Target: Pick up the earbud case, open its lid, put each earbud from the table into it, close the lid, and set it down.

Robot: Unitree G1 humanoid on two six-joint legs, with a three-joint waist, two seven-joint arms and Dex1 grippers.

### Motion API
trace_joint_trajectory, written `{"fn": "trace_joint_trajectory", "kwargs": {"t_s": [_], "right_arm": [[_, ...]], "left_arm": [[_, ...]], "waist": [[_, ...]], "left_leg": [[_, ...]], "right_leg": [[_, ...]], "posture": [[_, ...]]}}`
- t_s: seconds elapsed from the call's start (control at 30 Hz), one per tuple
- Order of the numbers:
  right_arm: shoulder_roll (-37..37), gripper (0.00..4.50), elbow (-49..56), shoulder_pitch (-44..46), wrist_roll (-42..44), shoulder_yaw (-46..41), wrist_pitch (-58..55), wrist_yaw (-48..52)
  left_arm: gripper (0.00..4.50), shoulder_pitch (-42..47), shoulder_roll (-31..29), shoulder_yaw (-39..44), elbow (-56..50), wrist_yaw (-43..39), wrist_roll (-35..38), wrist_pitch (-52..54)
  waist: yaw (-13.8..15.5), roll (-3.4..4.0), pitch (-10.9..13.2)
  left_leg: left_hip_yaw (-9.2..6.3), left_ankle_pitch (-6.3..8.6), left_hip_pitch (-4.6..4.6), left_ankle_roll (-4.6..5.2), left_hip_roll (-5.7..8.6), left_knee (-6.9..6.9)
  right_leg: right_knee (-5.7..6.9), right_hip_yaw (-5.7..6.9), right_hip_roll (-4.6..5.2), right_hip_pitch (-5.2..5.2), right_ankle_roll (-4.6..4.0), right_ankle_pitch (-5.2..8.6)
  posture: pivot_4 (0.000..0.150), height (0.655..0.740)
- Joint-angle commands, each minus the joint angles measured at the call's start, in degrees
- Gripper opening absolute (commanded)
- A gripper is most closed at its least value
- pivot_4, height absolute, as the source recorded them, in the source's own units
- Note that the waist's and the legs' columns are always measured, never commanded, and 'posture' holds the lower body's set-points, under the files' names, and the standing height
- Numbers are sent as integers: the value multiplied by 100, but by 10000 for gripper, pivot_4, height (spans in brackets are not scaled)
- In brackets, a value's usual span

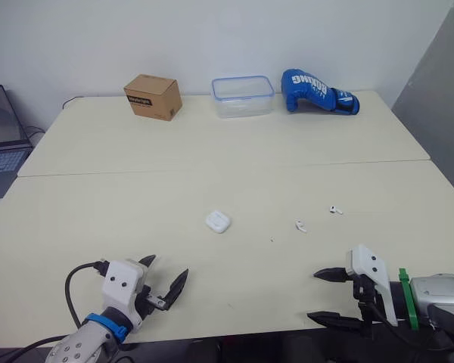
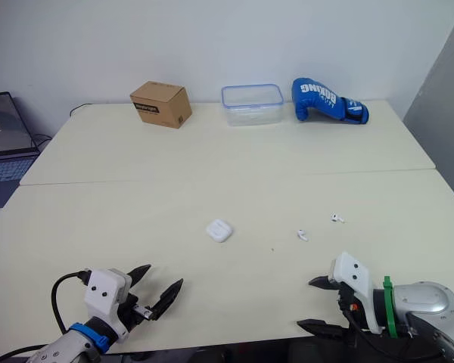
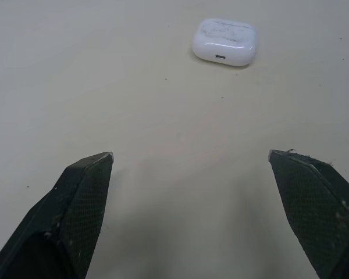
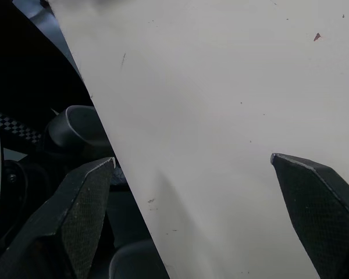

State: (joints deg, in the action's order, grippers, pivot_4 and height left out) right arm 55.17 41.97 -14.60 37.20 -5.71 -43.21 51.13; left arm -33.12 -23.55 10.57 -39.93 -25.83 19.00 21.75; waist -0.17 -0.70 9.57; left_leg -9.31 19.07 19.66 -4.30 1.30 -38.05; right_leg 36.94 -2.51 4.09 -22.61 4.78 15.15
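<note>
A small white earbud case [image 1: 218, 221] lies shut in the middle of the cream table [image 1: 212, 151]; the left wrist view shows the case [image 3: 224, 42] ahead of the fingers. Two white earbuds rest to its right: one earbud [image 1: 300, 225] nearer the case, the other earbud [image 1: 335, 209] farther right. My left gripper [image 1: 166, 280] hovers open near the table's front edge, well short of the case. Over the front edge at the right, my right gripper [image 1: 320, 296] is open too, with nothing between its fingers.
Along the far edge stand a brown cardboard box [image 1: 153, 97], a clear plastic container with a blue rim [image 1: 243, 96] and a blue boxing glove [image 1: 316, 92]. A laptop [image 1: 1, 144] sits off the table's left side. A seam runs across the table.
</note>
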Motion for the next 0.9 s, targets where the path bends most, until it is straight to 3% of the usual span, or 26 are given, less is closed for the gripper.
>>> {"fn": "trace_joint_trajectory", "kwargs": {"t_s": [0.03,0.67,0.77,0.9], "right_arm": [[53,45000,98,10,48,-148,64,74],[42,45000,84,47,-20,-110,150,117],[178,45000,-52,295,-36,-240,225,260],[539,45000,-626,1340,58,-470,294,638]], "left_arm": [[44701,-24,-19,-3,-12,-80,-12,-171],[44701,-4,-125,220,-17,-430,277,-124],[44701,412,-407,132,-147,-341,294,358],[44701,1771,-721,-101,84,-136,622,1571]], "waist": [[0,0,0],[0,0,0],[-2,1,1],[11,10,10]], "left_leg": [[0,0,0,0,0,0],[0,0,0,0,0,0],[-1,0,0,0,0,0],[-5,-1,-26,0,4,-4]], "right_leg": [[0,0,0,0,0,0],[0,0,0,0,0,0],[0,1,0,0,0,0],[2,3,0,31,4,-2]], "posture": [[1500,7400],[1500,7400],[1500,7400],[1500,7400]]}}
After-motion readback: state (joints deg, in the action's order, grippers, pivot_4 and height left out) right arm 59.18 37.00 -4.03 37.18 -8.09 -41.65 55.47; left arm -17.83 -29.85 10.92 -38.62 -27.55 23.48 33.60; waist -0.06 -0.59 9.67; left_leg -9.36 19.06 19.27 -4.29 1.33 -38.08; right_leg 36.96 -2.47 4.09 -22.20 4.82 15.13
